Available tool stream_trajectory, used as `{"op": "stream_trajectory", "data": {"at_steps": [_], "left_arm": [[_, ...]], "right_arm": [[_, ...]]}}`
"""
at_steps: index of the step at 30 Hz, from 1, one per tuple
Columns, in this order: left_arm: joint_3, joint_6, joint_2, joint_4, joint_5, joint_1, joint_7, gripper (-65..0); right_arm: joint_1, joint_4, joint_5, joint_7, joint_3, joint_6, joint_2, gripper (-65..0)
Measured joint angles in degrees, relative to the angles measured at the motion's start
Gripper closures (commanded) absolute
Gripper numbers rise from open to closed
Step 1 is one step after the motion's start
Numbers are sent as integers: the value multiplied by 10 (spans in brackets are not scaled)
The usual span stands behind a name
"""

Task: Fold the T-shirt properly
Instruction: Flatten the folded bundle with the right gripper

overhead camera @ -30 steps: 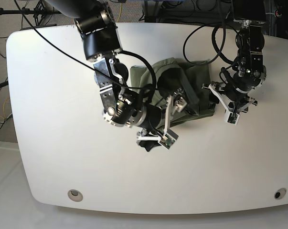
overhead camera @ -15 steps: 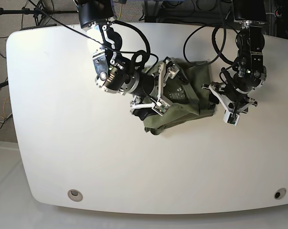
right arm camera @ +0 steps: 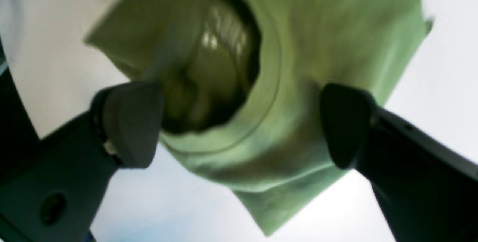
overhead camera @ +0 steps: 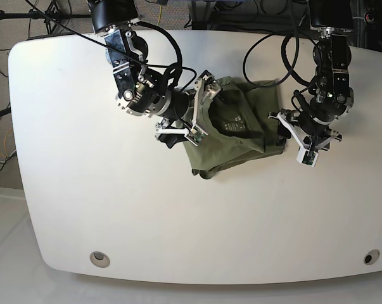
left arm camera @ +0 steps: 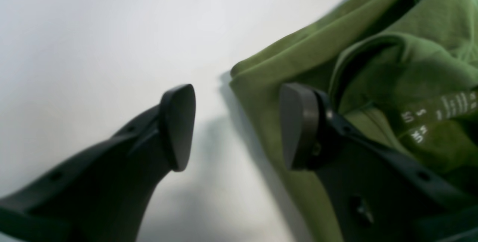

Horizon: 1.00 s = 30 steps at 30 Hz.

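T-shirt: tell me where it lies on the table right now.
In the base view the T-shirt lies bunched on the white table, toward the far edge near the middle, between the right gripper and the left gripper.

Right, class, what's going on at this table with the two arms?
A two-armed robot is folding an olive-green T-shirt, which lies bunched and partly folded on the white table. The right pincer hangs open at the shirt's collar side, holding nothing. The left pincer is open too, straddling the shirt's opposite edge without gripping it.
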Motion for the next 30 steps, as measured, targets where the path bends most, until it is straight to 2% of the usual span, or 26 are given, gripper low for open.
{"op": "stream_trajectory", "data": {"at_steps": [10, 11, 13, 16, 19, 21, 23, 26, 28, 30], "left_arm": [[0, 0, 0, 0, 0, 1, 0, -339], [0, 0, 0, 0, 0, 1, 0, -339], [0, 0, 0, 0, 0, 1, 0, -339], [0, 0, 0, 0, 0, 1, 0, -339], [0, 0, 0, 0, 0, 1, 0, -339], [0, 0, 0, 0, 0, 1, 0, -339], [0, 0, 0, 0, 0, 1, 0, -339], [0, 0, 0, 0, 0, 1, 0, -339], [0, 0, 0, 0, 0, 1, 0, -339], [0, 0, 0, 0, 0, 1, 0, -339]], "right_arm": [[2, -30, 3, 19, -2, -4, 5, -650], [2, -30, 3, 19, -2, -4, 5, -634], [3, -31, 3, 19, -2, -4, 4, -534], [9, -34, 3, 16, -3, -4, -1, -345], [16, -38, 4, 19, -3, -4, -10, -105], [20, -44, 6, 21, -3, -4, -13, 0], [26, -56, 6, 20, -4, -4, -14, 0], [34, -76, 5, 18, -3, -7, -20, -76], [37, -82, 2, 18, -2, -26, -24, -81], [38, -82, 1, 19, -3, -30, -25, -69]]}}
